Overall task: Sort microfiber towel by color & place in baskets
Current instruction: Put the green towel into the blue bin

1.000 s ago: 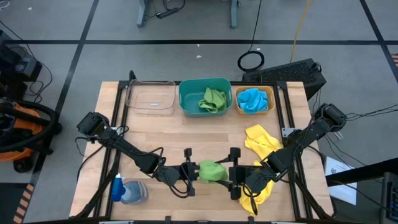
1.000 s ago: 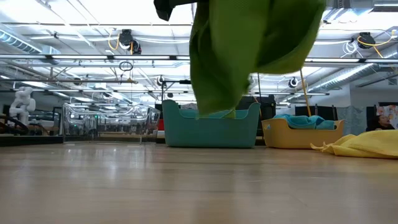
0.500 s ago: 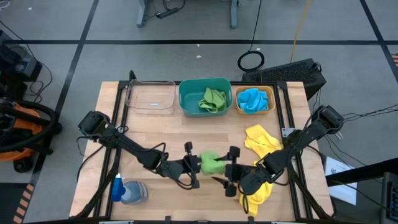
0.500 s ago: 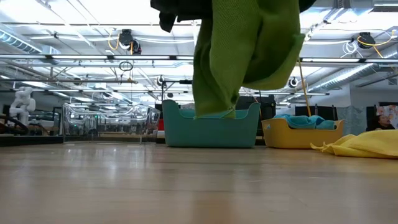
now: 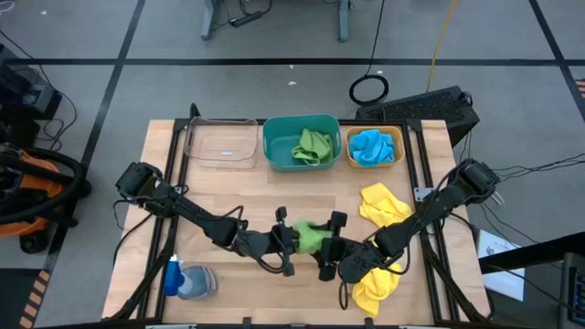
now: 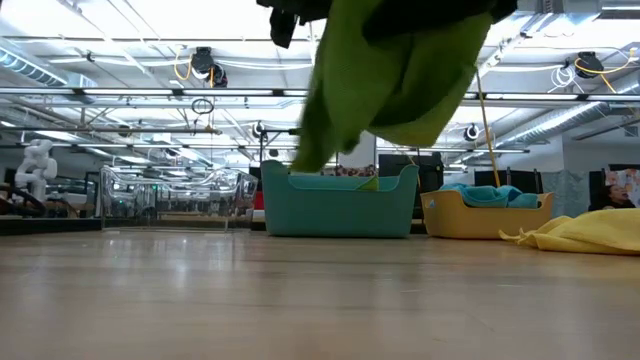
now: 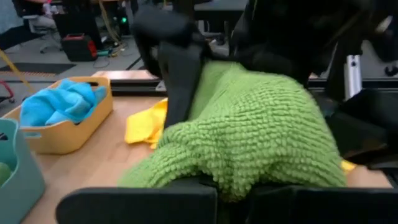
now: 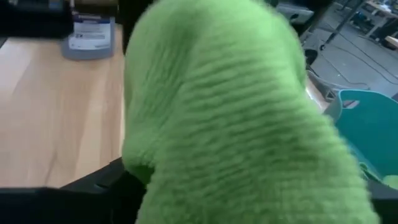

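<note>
- We have the green towel (image 5: 313,238) lifted clear of the table (image 5: 238,196), over about its middle and well short of the baskets, with a fold hanging down in the low view.
- Our left gripper (image 5: 285,241) and right gripper (image 5: 331,247) meet at the towel from opposite sides. The left wrist view shows cloth bunched over a dark finger, so we judge the left gripper pinched on it; for the right gripper we cannot tell whether it grips or only touches.
- The teal basket (image 5: 274,155) already holds a green towel, so we take it as the target. The orange basket (image 5: 397,157) holds a blue one and the clear basket (image 5: 219,155) looks empty.
- Yellow towels (image 5: 384,203) lie on the table at the right.
- Risks as we see them: both grippers pulling at once could stretch or drop the cloth, and the hanging fold could catch the basket's rim.
</note>
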Controlling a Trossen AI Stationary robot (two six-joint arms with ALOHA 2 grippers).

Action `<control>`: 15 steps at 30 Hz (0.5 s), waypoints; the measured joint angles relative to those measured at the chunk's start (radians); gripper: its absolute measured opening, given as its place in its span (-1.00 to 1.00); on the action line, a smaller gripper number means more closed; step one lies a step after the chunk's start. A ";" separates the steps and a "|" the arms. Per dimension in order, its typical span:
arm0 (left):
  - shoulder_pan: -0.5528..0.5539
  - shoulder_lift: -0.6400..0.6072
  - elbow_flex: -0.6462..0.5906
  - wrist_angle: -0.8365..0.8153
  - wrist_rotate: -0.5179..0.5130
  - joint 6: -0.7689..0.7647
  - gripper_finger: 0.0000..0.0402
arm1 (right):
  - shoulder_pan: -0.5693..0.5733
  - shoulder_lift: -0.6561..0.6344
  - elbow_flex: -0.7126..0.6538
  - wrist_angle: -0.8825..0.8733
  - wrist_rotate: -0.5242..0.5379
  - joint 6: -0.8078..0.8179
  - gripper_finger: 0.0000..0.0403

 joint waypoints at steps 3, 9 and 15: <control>0.000 0.000 0.000 0.003 0.045 0.000 -0.97 | -0.004 0.000 0.000 0.008 0.001 -0.005 0.35; -0.003 0.000 0.000 0.020 0.146 -0.005 -0.90 | -0.002 0.000 0.000 0.003 -0.004 -0.025 -0.28; -0.028 0.000 0.000 0.003 0.180 -0.005 -0.60 | 0.008 -0.007 0.000 -0.001 -0.016 -0.089 -0.91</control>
